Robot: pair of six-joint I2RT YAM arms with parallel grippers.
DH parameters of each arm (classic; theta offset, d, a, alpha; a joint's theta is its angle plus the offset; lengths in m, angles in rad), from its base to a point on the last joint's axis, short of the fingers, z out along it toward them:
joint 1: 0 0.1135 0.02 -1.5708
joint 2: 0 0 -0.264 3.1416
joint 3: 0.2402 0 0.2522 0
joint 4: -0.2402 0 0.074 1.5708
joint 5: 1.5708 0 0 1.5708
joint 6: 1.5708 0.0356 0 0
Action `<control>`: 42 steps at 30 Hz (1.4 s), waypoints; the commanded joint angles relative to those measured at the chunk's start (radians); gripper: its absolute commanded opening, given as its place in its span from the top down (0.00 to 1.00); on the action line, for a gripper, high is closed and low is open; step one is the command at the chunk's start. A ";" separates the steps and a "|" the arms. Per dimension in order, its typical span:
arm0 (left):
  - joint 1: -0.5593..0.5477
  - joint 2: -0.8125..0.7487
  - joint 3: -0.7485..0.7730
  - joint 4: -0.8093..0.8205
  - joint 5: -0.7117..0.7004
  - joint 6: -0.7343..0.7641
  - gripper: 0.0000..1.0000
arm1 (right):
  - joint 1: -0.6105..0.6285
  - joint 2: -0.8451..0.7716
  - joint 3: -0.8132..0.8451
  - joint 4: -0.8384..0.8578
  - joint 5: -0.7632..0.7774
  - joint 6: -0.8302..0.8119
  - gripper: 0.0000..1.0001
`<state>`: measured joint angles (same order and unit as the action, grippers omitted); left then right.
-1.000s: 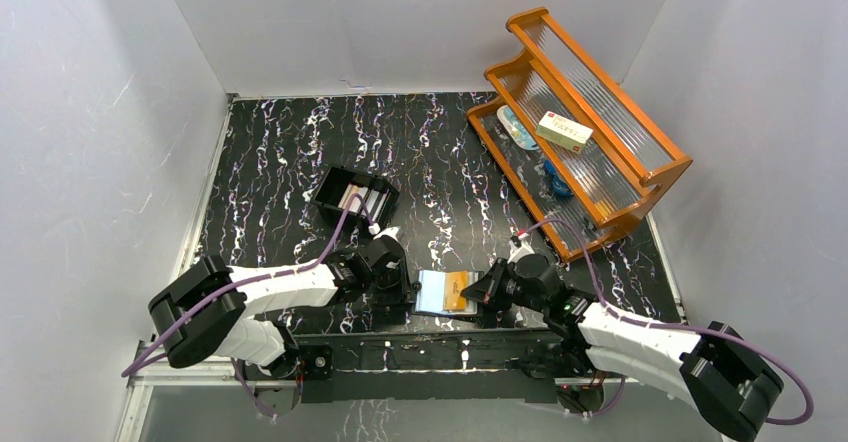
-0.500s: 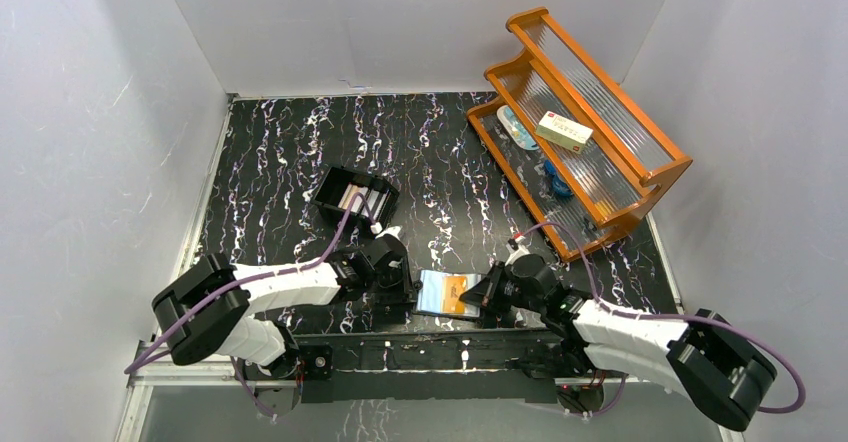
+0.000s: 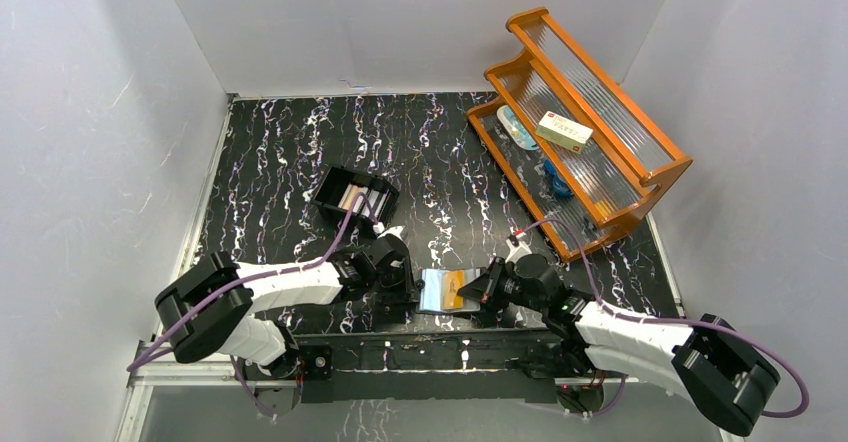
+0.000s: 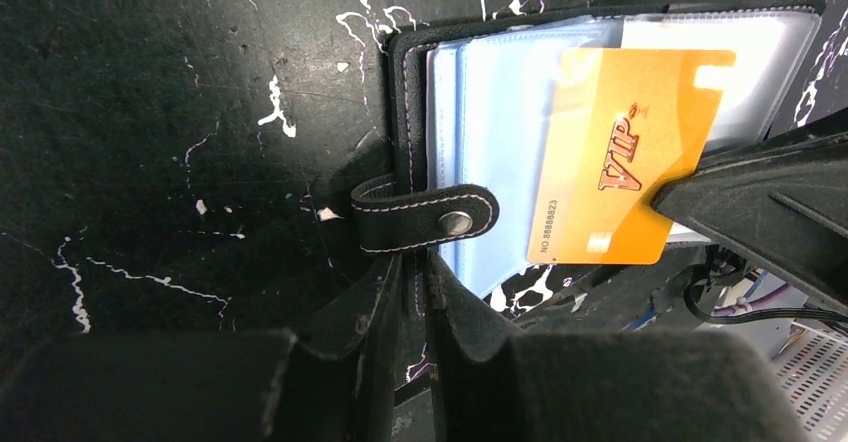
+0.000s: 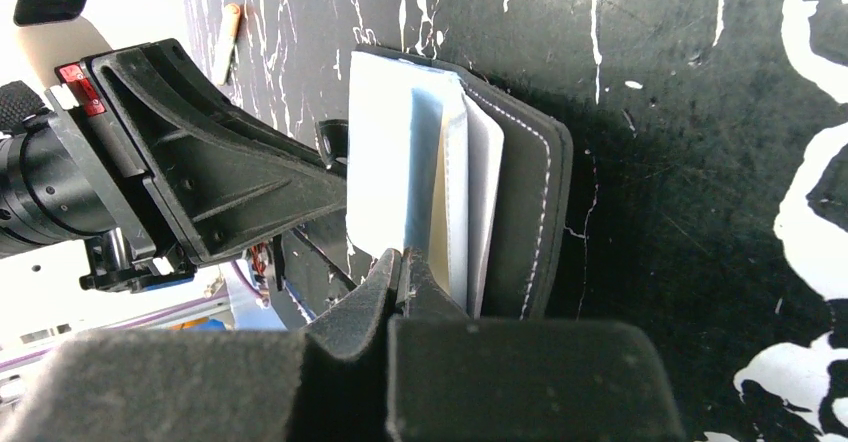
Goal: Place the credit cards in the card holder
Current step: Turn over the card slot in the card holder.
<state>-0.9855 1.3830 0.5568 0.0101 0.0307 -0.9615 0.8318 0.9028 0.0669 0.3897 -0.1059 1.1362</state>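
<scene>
Card holder (image 3: 440, 290) tilted up, left gripper (image 4: 412, 272) clamping it, right gripper (image 5: 402, 267) seemingly pinching orange card (image 4: 620, 152)

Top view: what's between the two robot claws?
The open card holder lies between the left gripper and right gripper, an orange card over its open pages; the top view shows it.

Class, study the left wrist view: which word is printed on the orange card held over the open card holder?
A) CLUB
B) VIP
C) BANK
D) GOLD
B: the orange card, partly over the open card holder, plainly reads VIP in red letters.
</scene>
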 commanded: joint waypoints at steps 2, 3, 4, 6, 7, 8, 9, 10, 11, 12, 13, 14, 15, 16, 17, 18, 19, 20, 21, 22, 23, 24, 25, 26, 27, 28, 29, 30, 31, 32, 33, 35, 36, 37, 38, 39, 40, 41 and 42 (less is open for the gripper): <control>-0.014 0.033 0.007 -0.053 -0.002 0.013 0.86 | 0.003 -0.004 -0.009 0.030 0.038 -0.029 1.00; -0.014 0.036 0.009 -0.053 -0.001 0.015 0.86 | 0.003 0.005 -0.008 0.033 0.033 -0.029 1.00; -0.014 0.038 0.011 -0.054 0.000 0.015 0.86 | 0.003 0.018 -0.005 0.035 0.027 -0.029 1.00; -0.015 0.042 0.012 -0.054 0.000 0.015 0.86 | 0.003 0.056 0.008 0.033 0.007 -0.036 1.00; -0.016 0.043 0.012 -0.055 0.000 0.015 0.86 | 0.003 0.079 0.020 0.024 -0.004 -0.042 0.99; -0.016 0.043 0.012 -0.055 0.000 0.015 0.86 | 0.003 0.101 0.036 0.013 -0.016 -0.054 0.97; -0.017 0.044 0.012 -0.055 -0.001 0.014 0.86 | 0.003 0.121 0.057 -0.009 -0.026 -0.067 0.94; -0.017 0.044 0.012 -0.055 -0.003 0.014 0.86 | 0.003 0.140 0.084 -0.039 -0.031 -0.084 0.89; -0.016 0.044 0.012 -0.055 -0.004 0.014 0.86 | 0.003 0.158 0.110 -0.076 -0.032 -0.106 0.84; -0.017 0.043 0.012 -0.055 -0.005 0.014 0.86 | 0.003 0.170 0.138 -0.115 -0.030 -0.125 0.81; -0.018 0.042 0.012 -0.055 -0.006 0.014 0.86 | 0.004 0.179 0.160 -0.146 -0.030 -0.146 0.77; -0.018 0.042 0.012 -0.055 -0.006 0.014 0.86 | 0.004 0.183 0.178 -0.170 -0.027 -0.164 0.72; -0.018 0.041 0.012 -0.054 -0.006 0.014 0.86 | 0.004 0.186 0.192 -0.190 -0.023 -0.172 0.68; -0.019 0.040 0.012 -0.054 -0.007 0.013 0.86 | 0.004 0.185 0.200 -0.207 -0.018 -0.175 0.64; -0.020 0.037 0.011 -0.055 -0.009 0.011 0.86 | 0.004 0.184 0.205 -0.217 -0.016 -0.176 0.61; -0.021 0.035 0.010 -0.054 -0.010 0.011 0.86 | 0.005 0.184 0.208 -0.220 -0.016 -0.174 0.59; -0.022 0.032 0.009 -0.053 -0.012 0.009 0.86 | 0.006 0.188 0.208 -0.216 -0.017 -0.171 0.57; -0.022 0.031 0.009 -0.052 -0.013 0.009 0.86 | 0.008 0.192 0.209 -0.208 -0.020 -0.168 0.57; -0.023 0.030 0.008 -0.053 -0.015 0.009 0.86 | 0.010 0.200 0.211 -0.202 -0.023 -0.166 0.57; -0.024 0.031 0.010 -0.053 -0.015 0.009 0.86 | 0.015 0.209 0.215 -0.196 -0.023 -0.163 0.57; -0.024 0.032 0.011 -0.053 -0.017 0.009 0.86 | 0.020 0.220 0.221 -0.191 -0.024 -0.162 0.57; -0.024 0.035 0.011 -0.053 -0.016 0.010 0.86 | 0.024 0.230 0.228 -0.187 -0.025 -0.161 0.57; -0.024 0.038 0.014 -0.053 -0.016 0.009 0.86 | 0.029 0.243 0.235 -0.183 -0.022 -0.159 0.57; -0.025 0.041 0.016 -0.052 -0.016 0.010 0.86 | 0.036 0.254 0.245 -0.178 -0.020 -0.158 0.58; -0.026 0.043 0.018 -0.051 -0.015 0.012 0.86 | 0.042 0.264 0.254 -0.172 -0.020 -0.156 0.58; -0.027 0.044 0.020 -0.051 -0.015 0.013 0.86 | 0.051 0.275 0.263 -0.166 -0.019 -0.153 0.58; -0.027 0.045 0.021 -0.052 -0.016 0.013 0.86 | 0.062 0.288 0.267 -0.162 -0.016 -0.152 0.58; -0.028 0.045 0.023 -0.051 -0.017 0.015 0.86 | 0.072 0.302 0.287 -0.159 -0.012 -0.152 0.59; -0.028 0.045 0.022 -0.051 -0.018 0.015 0.86 | 0.081 0.315 0.312 -0.158 -0.009 -0.153 0.59; -0.028 0.043 0.023 -0.052 -0.019 0.015 0.86 | 0.090 0.327 0.321 -0.155 -0.006 -0.153 0.59; -0.029 0.043 0.023 -0.052 -0.021 0.015 0.86 | 0.096 0.337 0.325 -0.149 -0.006 -0.153 0.60; -0.029 0.041 0.022 -0.052 -0.023 0.015 0.86 | 0.105 0.352 0.326 -0.134 -0.009 -0.153 0.61; -0.030 0.039 0.024 -0.052 -0.023 0.017 0.86 | 0.106 0.357 0.325 -0.127 -0.012 -0.154 0.62; -0.029 0.038 0.026 -0.056 -0.026 0.022 0.86 | 0.106 0.360 0.323 -0.116 -0.018 -0.158 0.63; -0.029 0.035 0.031 -0.063 -0.030 0.026 0.86 | 0.107 0.360 0.321 -0.103 -0.025 -0.167 0.63; -0.028 0.034 0.035 -0.072 -0.036 0.030 0.86 | 0.107 0.359 0.319 -0.093 -0.033 -0.177 0.64; -0.029 0.031 0.042 -0.083 -0.045 0.034 0.86 | 0.107 0.354 0.321 -0.097 -0.035 -0.187 0.64; -0.029 0.028 0.048 -0.097 -0.053 0.037 0.86 | 0.107 0.347 0.328 -0.118 -0.026 -0.196 0.63; -0.029 0.025 0.054 -0.113 -0.063 0.039 0.85 | 0.106 0.338 0.336 -0.147 -0.015 -0.202 0.62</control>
<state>-1.0004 1.4029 0.5865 -0.0170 0.0254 -0.9527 0.9146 1.2484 0.3573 0.2127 -0.0887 0.9642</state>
